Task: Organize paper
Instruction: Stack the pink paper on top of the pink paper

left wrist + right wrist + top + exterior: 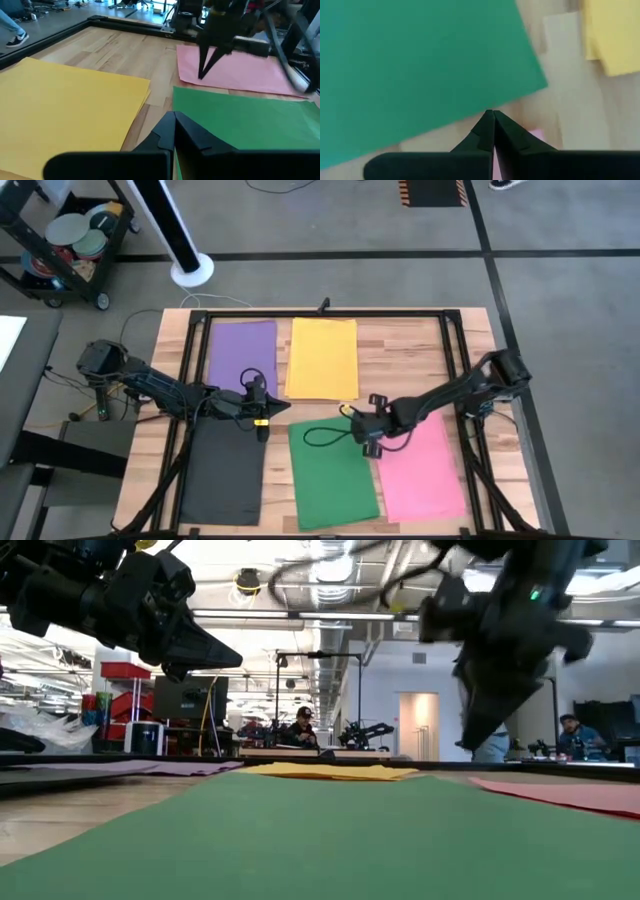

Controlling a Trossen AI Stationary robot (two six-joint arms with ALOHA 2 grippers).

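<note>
Claw tips pressed together, our right claw [372, 438] hovers between green paper [333, 475] and pink paper [421, 470] on the worktop [400, 350]; our left claw [262, 417], also closed, hangs above bare wood between yellow paper and green paper.

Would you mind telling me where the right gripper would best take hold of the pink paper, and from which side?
Probably the pink paper's corner nearest the right gripper, the far one beside the green paper. The sheet lies flat on the table, so nothing stands up to pinch. The shut gripper already hangs by that corner, and the bare wood strip between the sheets leaves room to come down and lift the edge.
</note>
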